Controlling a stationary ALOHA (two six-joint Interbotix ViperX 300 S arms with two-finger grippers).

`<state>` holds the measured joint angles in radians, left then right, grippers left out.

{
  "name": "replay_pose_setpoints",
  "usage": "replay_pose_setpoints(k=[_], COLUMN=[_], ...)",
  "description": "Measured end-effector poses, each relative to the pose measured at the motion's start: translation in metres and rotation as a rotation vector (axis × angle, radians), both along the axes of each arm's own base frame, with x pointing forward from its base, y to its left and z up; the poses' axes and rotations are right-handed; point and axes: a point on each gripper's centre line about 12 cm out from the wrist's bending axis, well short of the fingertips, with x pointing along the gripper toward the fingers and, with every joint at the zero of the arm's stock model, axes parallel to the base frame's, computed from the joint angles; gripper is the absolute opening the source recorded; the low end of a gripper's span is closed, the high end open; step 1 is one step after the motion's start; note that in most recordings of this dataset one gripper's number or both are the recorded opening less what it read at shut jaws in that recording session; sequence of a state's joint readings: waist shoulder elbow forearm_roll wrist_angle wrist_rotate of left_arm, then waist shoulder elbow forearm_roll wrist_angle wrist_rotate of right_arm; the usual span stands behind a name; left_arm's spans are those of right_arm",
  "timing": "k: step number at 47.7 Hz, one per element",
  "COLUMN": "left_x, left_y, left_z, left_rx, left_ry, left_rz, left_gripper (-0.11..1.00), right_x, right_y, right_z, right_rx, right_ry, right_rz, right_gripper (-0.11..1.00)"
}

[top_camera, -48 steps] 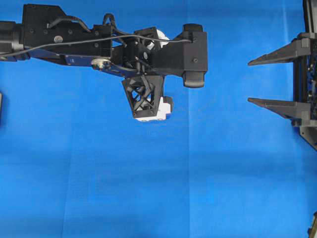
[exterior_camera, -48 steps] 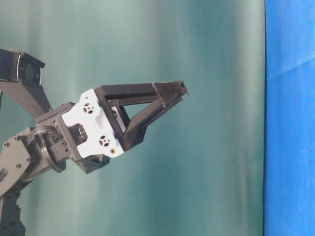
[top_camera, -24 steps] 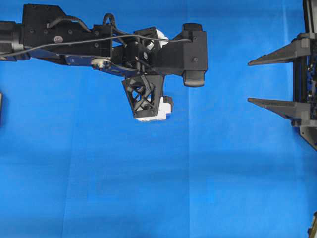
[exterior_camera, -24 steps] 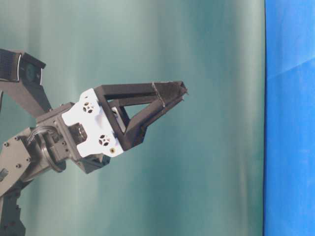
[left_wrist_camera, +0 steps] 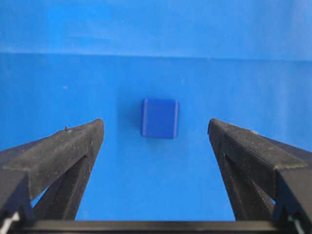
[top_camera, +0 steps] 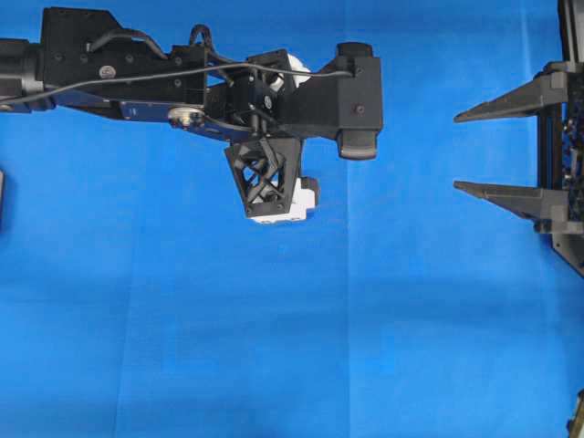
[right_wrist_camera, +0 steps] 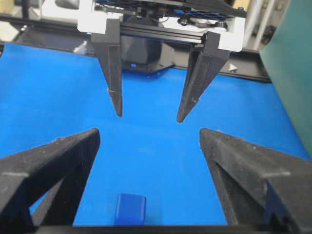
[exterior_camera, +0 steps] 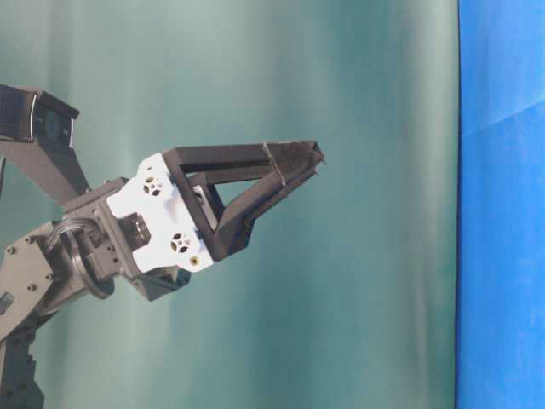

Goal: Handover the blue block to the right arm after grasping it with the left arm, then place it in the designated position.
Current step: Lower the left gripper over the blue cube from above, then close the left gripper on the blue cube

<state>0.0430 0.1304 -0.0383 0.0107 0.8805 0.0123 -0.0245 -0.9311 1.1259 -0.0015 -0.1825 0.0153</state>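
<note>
The blue block point(left_wrist_camera: 160, 118) lies on the blue cloth, centred just beyond my left gripper's point(left_wrist_camera: 155, 126) open fingertips, touching neither finger. The left gripper, with white brackets, points down at the cloth point(right_wrist_camera: 148, 115) and is empty. It also shows in the overhead view point(top_camera: 358, 100) and the table-level view point(exterior_camera: 317, 158). My right gripper point(top_camera: 456, 152) is open and empty at the right edge, pointing toward the left gripper. In the right wrist view point(right_wrist_camera: 148, 132) the block point(right_wrist_camera: 130, 208) sits low between its fingers. Only a sliver of the block shows in the overhead view.
Blue cloth point(top_camera: 274, 347) covers the table. A teal backdrop point(exterior_camera: 366, 256) fills the table-level view. Dark frame parts point(right_wrist_camera: 146, 53) stand behind the left arm.
My right gripper has held still. The left arm and the block have not moved.
</note>
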Motion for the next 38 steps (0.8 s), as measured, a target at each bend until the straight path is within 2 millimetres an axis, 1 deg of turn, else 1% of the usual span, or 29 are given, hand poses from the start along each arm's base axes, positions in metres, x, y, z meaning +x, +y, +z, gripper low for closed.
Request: replay_pose_setpoints(k=[20, 28, 38], left_x=[0.000, 0.000, -0.001], left_y=[0.000, 0.000, 0.000], left_z=[-0.002, -0.023, -0.064], left_rx=[-0.004, -0.006, -0.011], left_ry=[-0.008, -0.014, -0.002], left_rz=[0.006, 0.007, 0.013], left_gripper=[0.91, 0.91, 0.91], right_x=[0.001, 0.002, 0.002], right_y=[0.000, 0.000, 0.000], right_z=[-0.001, -0.002, -0.003], right_rx=[0.000, 0.000, 0.000], right_ry=[0.003, 0.008, 0.014], right_rz=[-0.002, -0.002, -0.002], right_gripper=[0.96, 0.96, 0.96])
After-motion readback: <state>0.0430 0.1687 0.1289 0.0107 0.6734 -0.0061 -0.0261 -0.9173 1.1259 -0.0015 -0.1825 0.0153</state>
